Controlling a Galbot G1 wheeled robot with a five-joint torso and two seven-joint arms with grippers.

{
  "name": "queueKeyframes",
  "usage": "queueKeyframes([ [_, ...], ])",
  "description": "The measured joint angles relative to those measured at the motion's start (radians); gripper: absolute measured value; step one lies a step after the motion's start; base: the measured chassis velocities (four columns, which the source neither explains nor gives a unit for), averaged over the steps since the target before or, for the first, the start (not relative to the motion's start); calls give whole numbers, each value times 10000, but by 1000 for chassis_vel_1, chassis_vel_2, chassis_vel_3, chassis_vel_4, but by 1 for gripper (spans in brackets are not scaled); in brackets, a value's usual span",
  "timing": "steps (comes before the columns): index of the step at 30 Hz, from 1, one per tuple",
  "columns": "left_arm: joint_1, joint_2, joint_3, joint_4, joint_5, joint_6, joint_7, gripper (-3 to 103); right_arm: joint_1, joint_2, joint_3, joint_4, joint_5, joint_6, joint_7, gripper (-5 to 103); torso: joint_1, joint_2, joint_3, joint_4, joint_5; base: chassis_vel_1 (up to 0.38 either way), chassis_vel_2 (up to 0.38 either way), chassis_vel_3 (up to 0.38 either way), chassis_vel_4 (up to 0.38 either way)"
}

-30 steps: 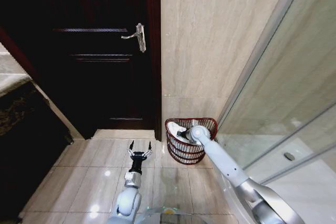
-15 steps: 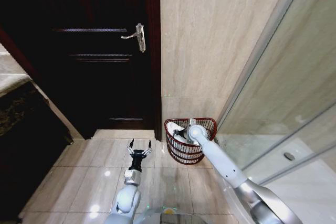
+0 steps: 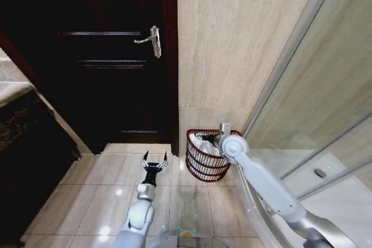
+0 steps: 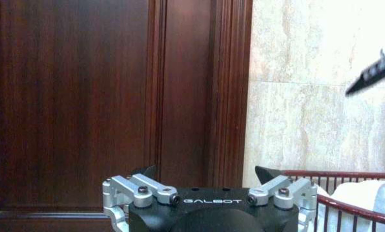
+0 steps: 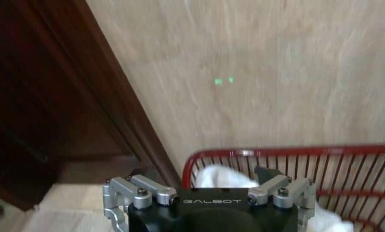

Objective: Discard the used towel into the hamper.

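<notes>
The hamper [image 3: 210, 156], a small round basket of dark reddish-brown open slats flaring slightly at the rim, stands on the tiled floor [image 3: 110, 184] against the beige wall, right of the dark wooden door [image 3: 110, 56]. The white towel [image 3: 204, 143] lies bunched inside it. The right gripper [image 3: 208, 139] sits at the hamper's rim, fingers spread and empty. The left gripper [image 3: 154, 159] hangs left of the hamper, wide open, holding nothing.

— What blocks you around the hamper [image 3: 206, 160]?
— The tiled wall [image 3: 232, 45] stands close behind it, the glass partition [image 3: 308, 108] on your right, the dark door [image 3: 99, 56] to your left.
— Free room?
— Open floor tiles [image 3: 93, 196] in front; the rim is open from above.
</notes>
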Motion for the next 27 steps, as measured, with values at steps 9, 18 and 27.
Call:
queueKeyframes([
  [9,-98,37,-56,-20,-95,66,16,100,-822,-619,724,1186,-2877,1135,-1890,100,0,0,0,1,-1,0,0,0,0],
  [18,-76,-49,-12,-111,-172,100,-23,100,-4120,-208,2783,1786,-8222,4132,-4741,100,0,0,-1,-2,-1,0,0,0,0],
  [27,27,22,-5,-473,-185,145,-1,100,-6794,2142,3732,1736,-11655,5580,-4839,100,-1,1,-1,-2,-2,0,0,0,0],
])
